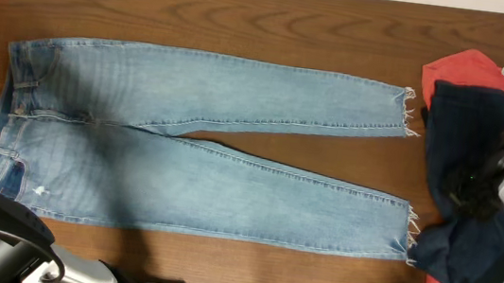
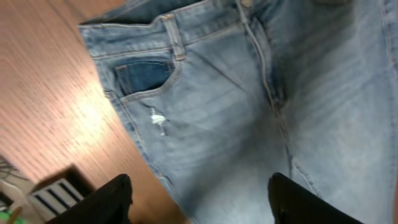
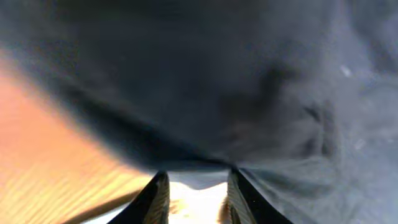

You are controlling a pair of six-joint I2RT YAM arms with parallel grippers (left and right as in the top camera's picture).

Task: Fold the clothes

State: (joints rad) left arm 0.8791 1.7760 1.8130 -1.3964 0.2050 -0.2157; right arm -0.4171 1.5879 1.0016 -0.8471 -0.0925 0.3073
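overhead view: the long light-blue washed denim jeans [image 1: 135, 162] lie flat on the brown wooden table [image 1: 247, 17]. their long axis runs left to right, with the waistband at the left end and the frayed ankle hems at the right, and the two legs open into a narrow v.

the left gripper [image 2: 202, 193] hangs over the near-left hip, just above the dark front pocket and the pale spot. its fingers are spread wide, with nothing caught between them. of the two arms it is by far the nearer to the waist.

the right gripper [image 3: 196, 186] sits at the right end, over a heap of dark navy cloth [image 1: 464, 118] lying on a red garment [image 1: 465, 66], just beyond the hems. its fingers stand a little apart with dark fabric pressed close ahead, and i cannot tell whether they pinch anything.

judging from this layout, any fold starts with the left arm taking the waist and the right arm taking the ankles.
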